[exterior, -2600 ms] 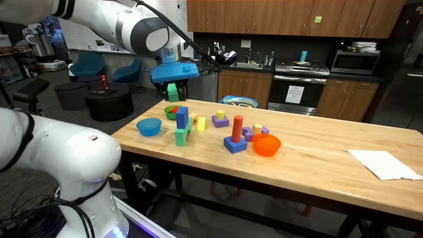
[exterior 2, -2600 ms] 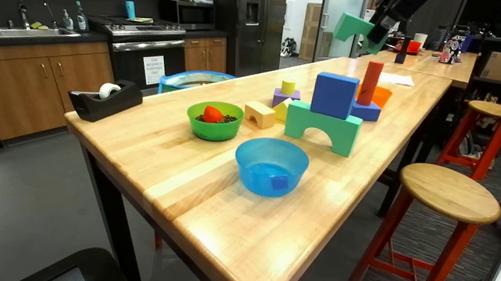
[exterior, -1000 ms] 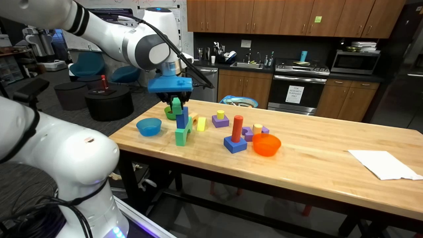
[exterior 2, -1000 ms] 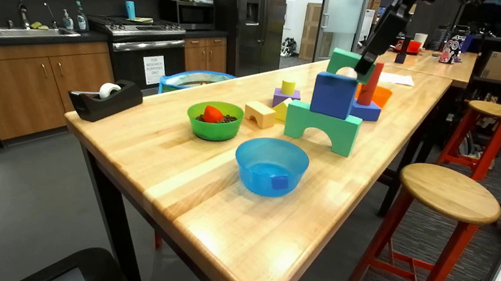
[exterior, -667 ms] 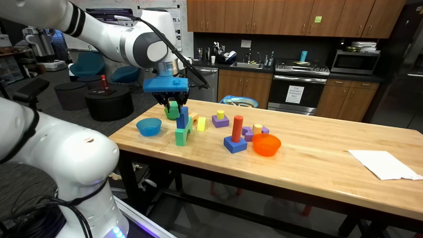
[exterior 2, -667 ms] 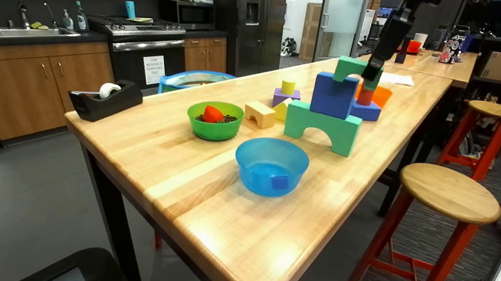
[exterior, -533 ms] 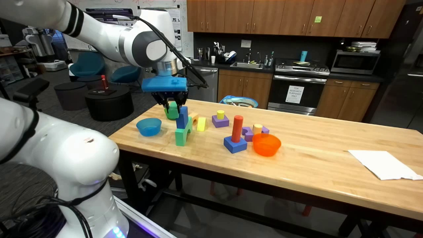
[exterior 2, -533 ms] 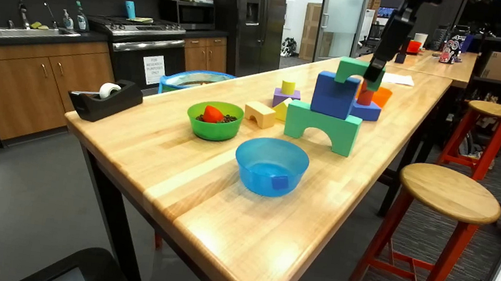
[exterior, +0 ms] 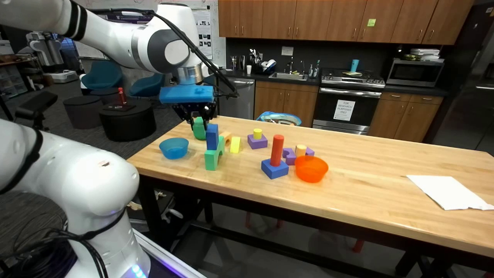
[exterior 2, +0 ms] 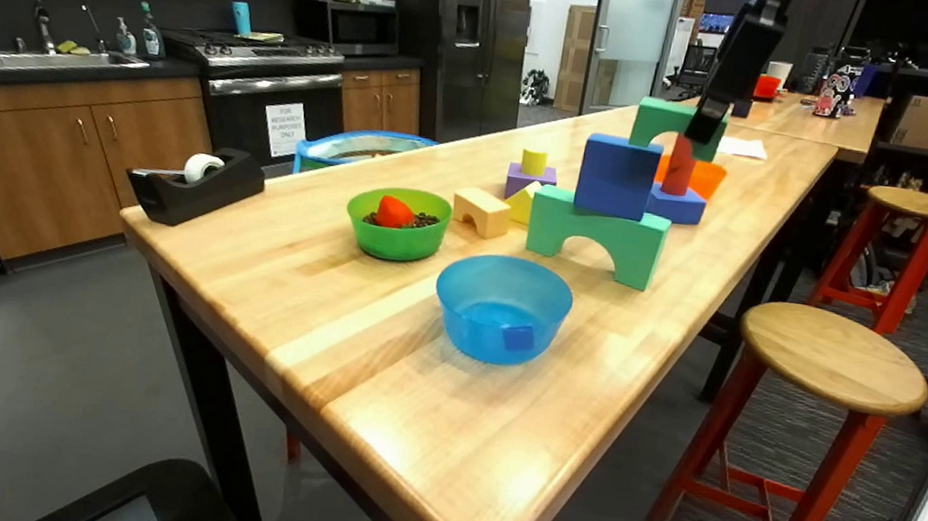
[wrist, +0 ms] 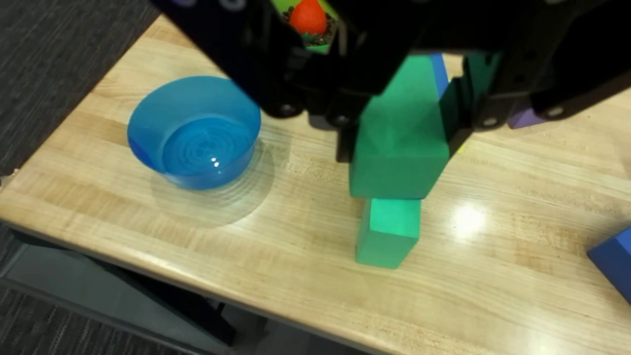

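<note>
Gripping green arch (wrist: 398, 148) in claw (exterior: 198, 126), near blue block (exterior 2: 616, 177) atop second arch (exterior 2: 599, 225). Noting blue bowl (wrist: 194, 140) at left, wrist view.

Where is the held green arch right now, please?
In the wrist view, the held green arch is right of centre in the tool, with the blue bowl to its left and the lower green arch partly hidden behind it.

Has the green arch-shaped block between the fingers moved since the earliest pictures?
Yes, downward. In an exterior view, the green arch-shaped block was wholly above the top of the upright red cylinder; now it overlaps the cylinder's upper end.
</note>
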